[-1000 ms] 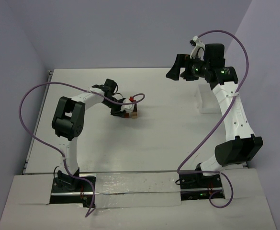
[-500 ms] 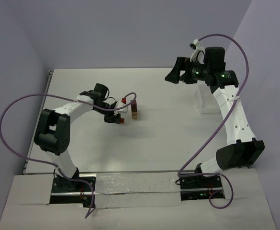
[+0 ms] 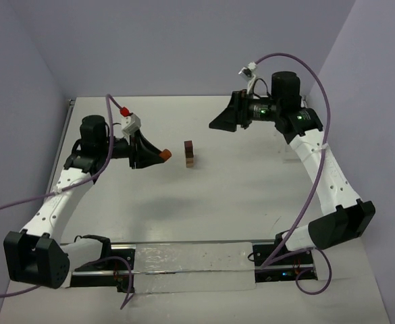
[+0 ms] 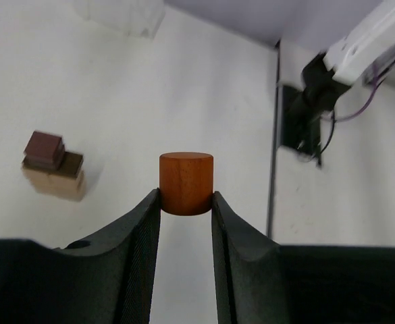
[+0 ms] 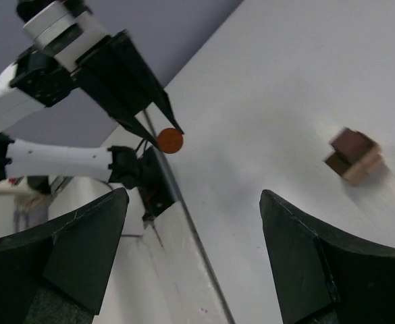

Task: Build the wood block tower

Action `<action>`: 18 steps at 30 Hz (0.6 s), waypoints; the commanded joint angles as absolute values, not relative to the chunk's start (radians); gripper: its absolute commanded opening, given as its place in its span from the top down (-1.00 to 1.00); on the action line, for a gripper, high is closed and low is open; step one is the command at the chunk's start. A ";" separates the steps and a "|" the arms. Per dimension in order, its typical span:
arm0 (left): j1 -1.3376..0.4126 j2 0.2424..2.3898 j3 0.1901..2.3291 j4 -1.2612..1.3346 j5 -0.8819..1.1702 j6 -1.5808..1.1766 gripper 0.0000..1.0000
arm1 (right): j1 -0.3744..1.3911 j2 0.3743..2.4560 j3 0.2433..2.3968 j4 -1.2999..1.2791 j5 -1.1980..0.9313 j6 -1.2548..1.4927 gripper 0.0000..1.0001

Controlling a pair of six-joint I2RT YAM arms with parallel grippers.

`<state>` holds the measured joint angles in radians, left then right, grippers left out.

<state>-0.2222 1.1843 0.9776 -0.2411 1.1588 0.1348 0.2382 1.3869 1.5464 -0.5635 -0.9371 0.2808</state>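
**Left gripper holds round block, short tower mid-table**

The left gripper [image 3: 158, 154] is lifted off the table [image 3: 217, 202] and pinches a cylinder block [image 4: 186, 183] between its fingertips. The block is round, reddish-orange wood, gripped on its curved sides, with its curved side facing the wrist camera. It is in the air and touches nothing but the two fingers.

The tower [image 3: 190, 154] stands near the middle of the table, just to the right of the left gripper in the top view and clear of it. It is a short stack of small cubes – dark brown on top, tan at the base. In the left wrist view the top cube sits slightly off-square on the one below. An exact cube count cannot be read.

The right gripper [image 5: 194, 196] hovers above the table on the far right side, pointed toward the tower, with its jaws spread wide and nothing between them. It is well apart from the tower.

A clear plastic box [image 4: 123, 13] sits on the table beyond the tower in the left wrist view – partly cut off by the frame.
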 commanded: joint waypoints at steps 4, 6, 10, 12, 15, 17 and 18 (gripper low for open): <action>-0.218 1.051 0.816 0.505 1.246 -0.720 0.76 | 0.447 1.443 1.629 -0.400 -1.094 0.381 -0.68; -0.218 1.034 0.794 0.586 1.228 -0.785 0.76 | 0.490 1.464 1.636 -0.371 -1.124 0.412 -0.60; -0.219 1.019 0.772 0.658 1.201 -0.836 0.77 | 0.551 1.507 1.660 -0.371 -1.132 0.439 -0.58; -0.219 1.018 0.766 0.676 1.192 -0.847 0.76 | 0.580 1.535 1.669 -0.369 -1.134 0.454 -0.57; -0.219 1.019 0.766 0.684 1.192 -0.847 0.77 | 0.603 1.577 1.679 -0.357 -1.138 0.496 -0.58; -0.219 1.018 0.765 0.687 1.191 -0.849 0.77 | 0.608 1.595 1.676 -0.337 -1.140 0.520 -0.58; -0.219 1.019 0.765 0.687 1.190 -0.850 0.77 | 0.610 1.602 1.676 -0.331 -1.140 0.537 -0.58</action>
